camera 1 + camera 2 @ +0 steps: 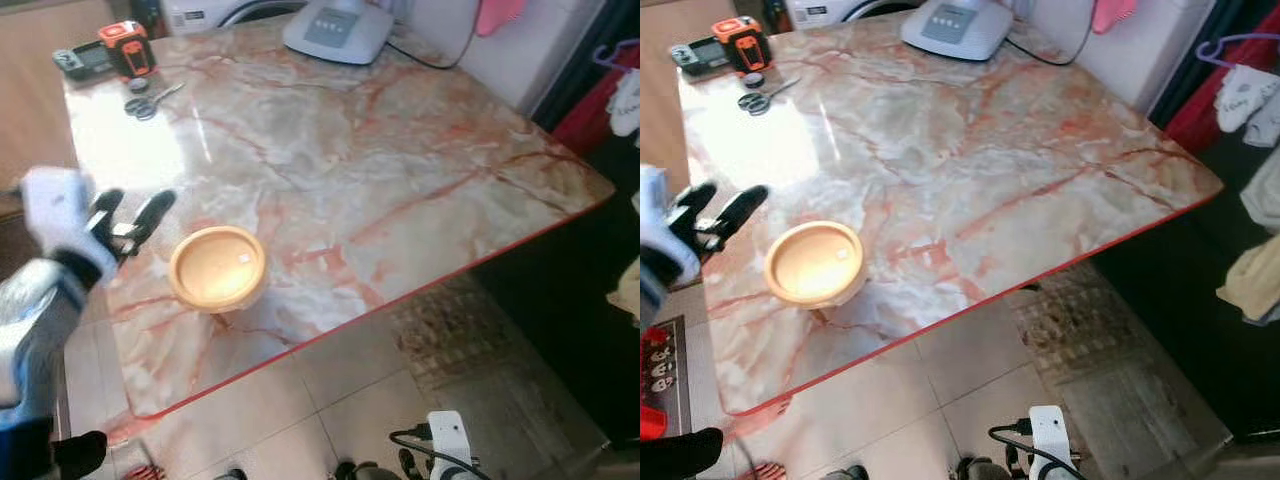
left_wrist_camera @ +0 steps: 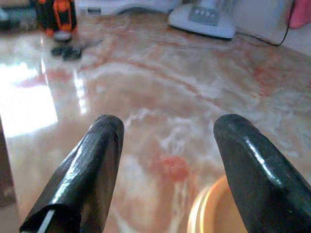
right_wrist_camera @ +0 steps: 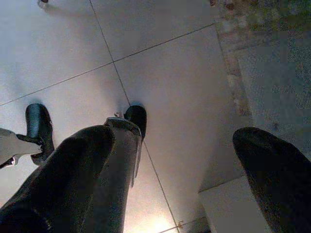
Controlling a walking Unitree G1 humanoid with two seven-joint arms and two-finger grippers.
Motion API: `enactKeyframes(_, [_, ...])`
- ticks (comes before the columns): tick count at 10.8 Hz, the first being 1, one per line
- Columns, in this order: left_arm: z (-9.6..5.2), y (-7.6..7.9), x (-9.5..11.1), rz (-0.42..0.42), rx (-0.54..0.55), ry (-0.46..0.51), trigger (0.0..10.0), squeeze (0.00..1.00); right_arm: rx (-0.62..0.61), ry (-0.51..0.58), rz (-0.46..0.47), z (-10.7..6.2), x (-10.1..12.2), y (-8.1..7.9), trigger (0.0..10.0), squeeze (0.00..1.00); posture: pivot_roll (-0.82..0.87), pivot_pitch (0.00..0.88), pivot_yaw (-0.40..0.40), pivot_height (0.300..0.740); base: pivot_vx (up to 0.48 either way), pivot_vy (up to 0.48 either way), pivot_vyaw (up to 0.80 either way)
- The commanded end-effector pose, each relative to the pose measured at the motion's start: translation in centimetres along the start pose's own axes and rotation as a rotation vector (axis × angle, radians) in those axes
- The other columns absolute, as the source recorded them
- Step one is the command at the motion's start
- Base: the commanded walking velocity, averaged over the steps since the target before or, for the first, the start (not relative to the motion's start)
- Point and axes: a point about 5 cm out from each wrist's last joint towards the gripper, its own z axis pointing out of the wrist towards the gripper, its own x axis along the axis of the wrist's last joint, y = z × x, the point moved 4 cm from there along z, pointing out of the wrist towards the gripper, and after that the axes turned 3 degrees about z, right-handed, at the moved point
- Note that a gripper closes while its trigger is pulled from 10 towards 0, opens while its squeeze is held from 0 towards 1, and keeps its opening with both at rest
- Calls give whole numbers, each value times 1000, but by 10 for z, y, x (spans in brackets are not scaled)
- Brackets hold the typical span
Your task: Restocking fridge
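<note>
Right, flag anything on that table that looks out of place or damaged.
Nothing spilled or broken. The yellow lidded container sits upright near the marble table's front edge, beside the open left gripper. Scissors and a tape measure lie at the far corner, odd for restocking.

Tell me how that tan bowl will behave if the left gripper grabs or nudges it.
The bowl looks rigid and thin-walled, so probably light. On the glossy marble table it would likely slide when nudged. Being wide and low, it seems unlikely to tip. The left gripper is open beside it.
</note>
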Motion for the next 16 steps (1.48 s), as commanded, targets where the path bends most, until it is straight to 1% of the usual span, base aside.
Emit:
enactKeyframes(1, [-9, -8, -12, -67, 5, -30, 10000, 0, -7, -33, 0, -2, -12, 3, 10000, 0, -61, 189, -64, 740, 0, 0, 0])
enactKeyframes(2, [-15, -16, -21, -143, 31, -33, 10000, 0, -6, -33, -1, -2, -11, 4, 10000, 0, -59, 194, -67, 740, 0, 0, 0])
enactKeyframes(3, [-19, -19, -33, -203, 44, -53, 10000, 1000, -5, -34, -2, -2, -11, 4, 10000, 0, -61, 196, -70, 740, 0, 0, 0])
enactKeyframes(4, [-20, -18, -39, -257, 42, -51, 10000, 1000, -5, -34, -3, -2, -11, 4, 10000, 0, -64, 199, -72, 740, 0, 0, 0])
enactKeyframes(5, [-18, -14, -49, -314, 37, -57, 10000, 1000, -5, -35, -11, -2, -10, 4, 10000, 0, -67, 200, -76, 740, 0, 0, 0])
enactKeyframes(6, [-14, -6, -55, -361, 1, -62, 10000, 0, -7, -34, -12, -2, -10, 4, 10000, 0, -73, 200, -77, 740, 0, 0, 0])
enactKeyframes(7, [-10, 4, -60, -408, -38, -75, 10000, 0, -9, -33, -12, -2, -10, 5, 10000, 0, -80, 199, -80, 740, 0, 0, 0])
enactKeyframes(8, [-5, 8, -63, -423, -57, -77, 10000, 0, -11, -31, -11, -2, -10, 5, 10000, 0, -82, 200, -82, 740, 0, 0, 0])
enactKeyframes(9, [-2, 8, -64, -424, -58, -79, 10000, 0, -12, -30, -11, -2, -10, 5, 10000, 0, -82, 200, -81, 740, 0, 0, 0])
enactKeyframes(10, [1, 10, -67, -450, -76, -86, 10000, 0, -11, -30, -11, -2, -10, 5, 10000, 0, -84, 200, -82, 740, 0, 0, 0])
enactKeyframes(12, [4, 14, -71, -461, -97, -98, 10000, 0, -9, -30, -10, -2, -10, 4, 10000, 0, -83, 200, -78, 740, 0, 0, 0])
enactKeyframes(13, [6, 19, -72, -463, -125, -105, 10000, 0, -9, -30, -11, -2, -10, 4, 10000, 0, -84, 199, -80, 740, 0, 0, 0])
enactKeyframes(15, [9, 22, -75, -454, -142, -115, 10000, 0, -10, -31, -13, -2, -10, 4, 10000, 0, -90, 197, -79, 740, 0, 0, 0])
enactKeyframes(16, [11, 27, -76, -452, -165, -123, 10000, 0, -11, -30, -15, -2, -10, 4, 10000, 0, -90, 196, -79, 740, 0, 0, 0])
